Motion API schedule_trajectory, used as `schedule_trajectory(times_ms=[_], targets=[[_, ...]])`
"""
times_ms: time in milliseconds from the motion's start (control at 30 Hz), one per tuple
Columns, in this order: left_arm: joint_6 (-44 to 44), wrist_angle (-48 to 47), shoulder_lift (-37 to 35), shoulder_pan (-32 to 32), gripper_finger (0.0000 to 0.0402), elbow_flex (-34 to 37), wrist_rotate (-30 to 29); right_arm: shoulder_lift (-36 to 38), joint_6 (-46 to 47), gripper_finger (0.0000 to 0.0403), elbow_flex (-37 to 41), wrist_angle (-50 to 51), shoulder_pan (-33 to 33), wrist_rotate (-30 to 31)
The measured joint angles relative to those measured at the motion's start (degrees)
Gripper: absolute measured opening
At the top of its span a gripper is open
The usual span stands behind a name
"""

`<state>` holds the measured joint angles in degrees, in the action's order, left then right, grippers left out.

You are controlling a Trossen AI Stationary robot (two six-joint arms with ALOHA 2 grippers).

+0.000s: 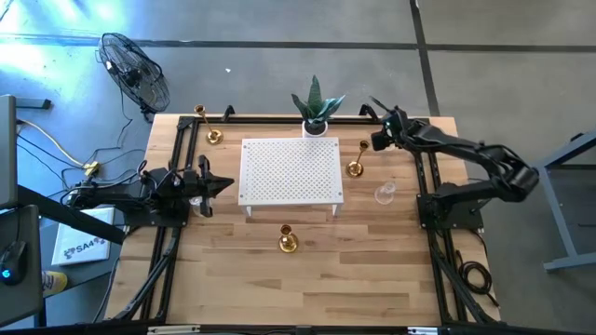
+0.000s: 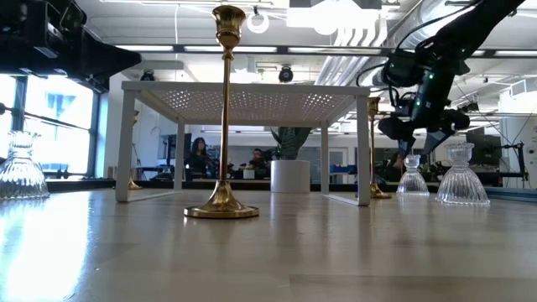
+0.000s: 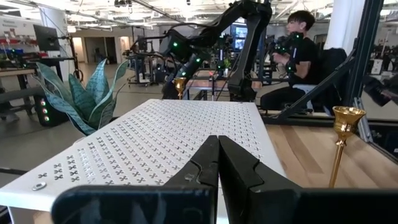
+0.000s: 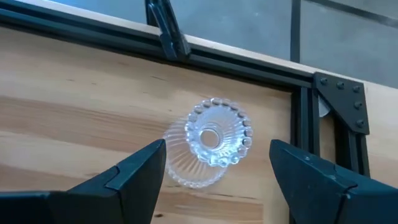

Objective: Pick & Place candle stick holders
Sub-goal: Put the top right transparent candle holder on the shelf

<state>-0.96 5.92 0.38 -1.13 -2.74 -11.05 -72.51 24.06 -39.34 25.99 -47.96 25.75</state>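
My right gripper [image 4: 217, 149] is open at the table's far right corner [image 1: 382, 130]. It slants down over a clear glass candle stick holder [image 4: 208, 140], which stands on its base on the wood. The fingers are above it, one on either side, and clear of it. The low view shows that gripper [image 2: 418, 138] above that holder [image 2: 412, 178], a second glass one [image 2: 460, 176] beside it and another [image 2: 18, 166] at the left. Gold holders stand at the far left [image 1: 213, 135], right of the platform [image 1: 356, 167] and near the front [image 1: 288, 242]. My left gripper [image 3: 219, 142] waits shut at the table's left [image 1: 219, 183].
A white perforated platform [image 1: 291, 170] on legs stands mid-table, with a potted plant [image 1: 317, 110] behind it. Black frame rails [image 4: 249, 68] run along the far and side edges, and a corner bracket [image 4: 339, 99] is close to the glass holder. A person [image 3: 298, 50] sits beyond the table.
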Motion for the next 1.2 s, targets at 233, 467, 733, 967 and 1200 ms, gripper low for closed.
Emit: schedule_trajectory(times_ms=[233, 467, 733, 967, 1200], targets=[[-0.01, -0.03, 0.00, 0.00, 0.0001, 0.00, 0.02, -1.95, -0.13, 0.0280, 0.00, -1.33, -1.73, -2.06], [-0.01, -0.07, 0.00, -0.02, 0.0001, 0.00, -0.02, -5.19, -2.49, 0.0280, -0.01, -4.90, -3.07, -3.22], [-0.01, -0.65, 0.00, 0.00, 0.0001, 0.00, -0.04, -8.48, -3.02, 0.0279, 0.01, -7.37, -3.08, -1.99], [-0.15, -3.66, 0.02, 0.00, 0.0001, 0.00, -0.09, -8.59, -2.56, 0.0279, 0.01, -7.38, -3.06, -1.91], [-0.19, -3.94, 0.02, -0.01, 0.0001, 0.00, 0.00, -8.59, -2.53, 0.0275, 0.01, -7.33, -3.06, -1.87]])
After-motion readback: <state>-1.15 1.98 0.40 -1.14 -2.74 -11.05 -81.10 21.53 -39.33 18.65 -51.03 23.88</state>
